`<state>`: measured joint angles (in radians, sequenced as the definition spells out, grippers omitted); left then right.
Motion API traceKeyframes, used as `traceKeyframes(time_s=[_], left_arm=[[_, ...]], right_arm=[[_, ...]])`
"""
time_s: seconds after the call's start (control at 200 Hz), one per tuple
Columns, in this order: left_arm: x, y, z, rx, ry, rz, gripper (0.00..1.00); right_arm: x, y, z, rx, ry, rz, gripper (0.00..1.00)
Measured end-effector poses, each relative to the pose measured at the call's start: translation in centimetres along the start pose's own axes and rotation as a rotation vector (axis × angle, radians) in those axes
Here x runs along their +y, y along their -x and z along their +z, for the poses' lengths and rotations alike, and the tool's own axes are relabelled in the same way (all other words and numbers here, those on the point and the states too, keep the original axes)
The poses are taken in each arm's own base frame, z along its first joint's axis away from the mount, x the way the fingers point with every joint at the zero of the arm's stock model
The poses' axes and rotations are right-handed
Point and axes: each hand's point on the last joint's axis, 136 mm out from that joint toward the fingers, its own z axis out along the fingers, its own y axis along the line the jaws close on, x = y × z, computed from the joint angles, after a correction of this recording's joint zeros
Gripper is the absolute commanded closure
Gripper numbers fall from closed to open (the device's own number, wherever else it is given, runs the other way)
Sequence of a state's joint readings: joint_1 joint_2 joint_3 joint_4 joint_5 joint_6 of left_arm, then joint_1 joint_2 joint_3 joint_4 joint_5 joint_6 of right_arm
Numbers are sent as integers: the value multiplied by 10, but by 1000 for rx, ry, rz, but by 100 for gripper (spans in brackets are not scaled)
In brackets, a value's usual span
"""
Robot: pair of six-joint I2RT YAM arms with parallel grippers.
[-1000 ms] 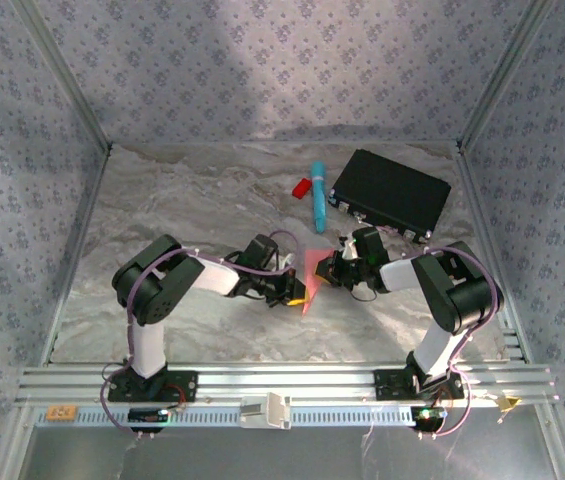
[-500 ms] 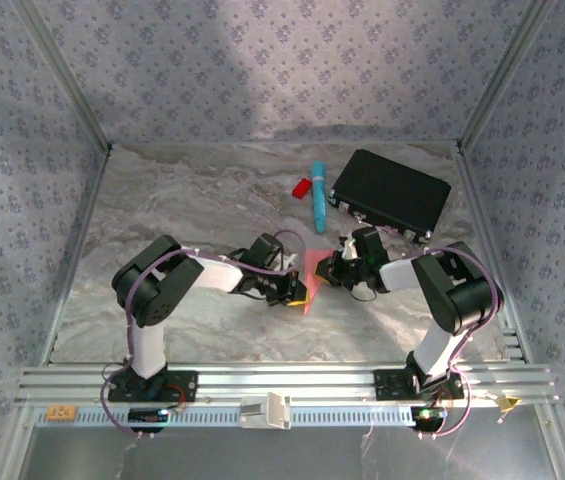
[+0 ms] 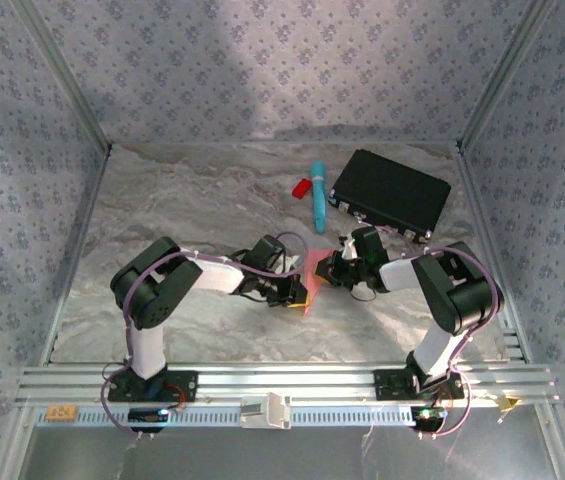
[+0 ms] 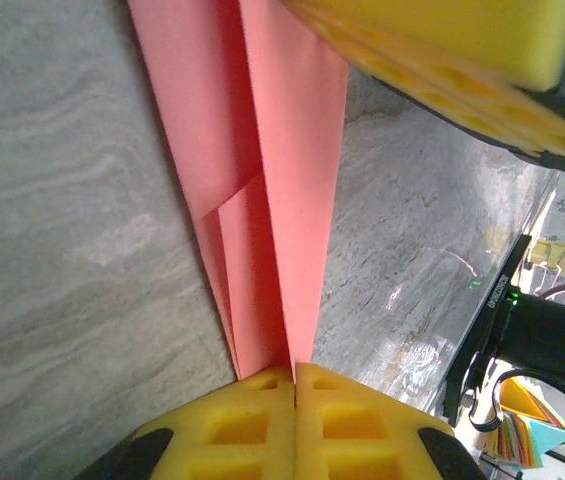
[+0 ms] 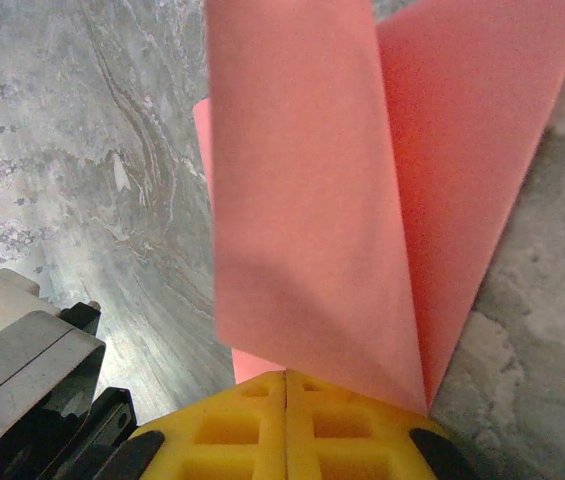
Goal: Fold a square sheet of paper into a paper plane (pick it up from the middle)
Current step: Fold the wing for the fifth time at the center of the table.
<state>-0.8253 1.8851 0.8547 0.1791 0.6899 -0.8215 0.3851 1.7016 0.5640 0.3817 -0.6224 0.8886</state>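
Seen from above, the paper plane (image 3: 310, 272) is held near the middle of the desk (image 3: 182, 200), between the left end effector (image 3: 298, 294) and the right end effector (image 3: 328, 272). At the left wrist, yellow pads (image 4: 252, 420) are clenched on its creased layers. At the right wrist, its folded flaps are likewise clamped.

Bright even light, sharp, soft shadows

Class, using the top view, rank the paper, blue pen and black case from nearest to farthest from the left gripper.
1. The paper, clamped in the left gripper itself.
2. The blue pen, beyond it toward the back.
3. The black case, back right, farthest.
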Motion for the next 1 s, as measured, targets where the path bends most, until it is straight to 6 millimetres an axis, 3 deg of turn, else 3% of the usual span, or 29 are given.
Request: traceKeyframes(time_s=[0.275,0.335,0.375,0.445,0.495,0.68,0.834,0.934,1.004], left_arm=[[0,-3,0,-2,17,19,100],[0,-4,0,0,21,23,91],[0,-5,0,-1,22,28,91],[-1,-9,-1,9,23,31,92],[0,-13,-1,16,29,30,100],[2,-17,-1,24,33,36,100],[2,-17,-2,24,33,37,92],[2,-19,-2,25,34,41,100],[2,-21,-2,28,34,44,100]], right_arm=[[0,0,0,0,-1,1,93],[0,0,0,0,-1,1,93],[0,0,0,1,-3,1,93],[0,0,0,0,-4,1,93],[0,0,0,0,-5,1,93],[0,0,0,0,-6,-1,93],[0,0,1,-1,-7,-1,93],[0,0,1,-1,-8,-2,93],[0,0,0,-3,-10,-2,93]])
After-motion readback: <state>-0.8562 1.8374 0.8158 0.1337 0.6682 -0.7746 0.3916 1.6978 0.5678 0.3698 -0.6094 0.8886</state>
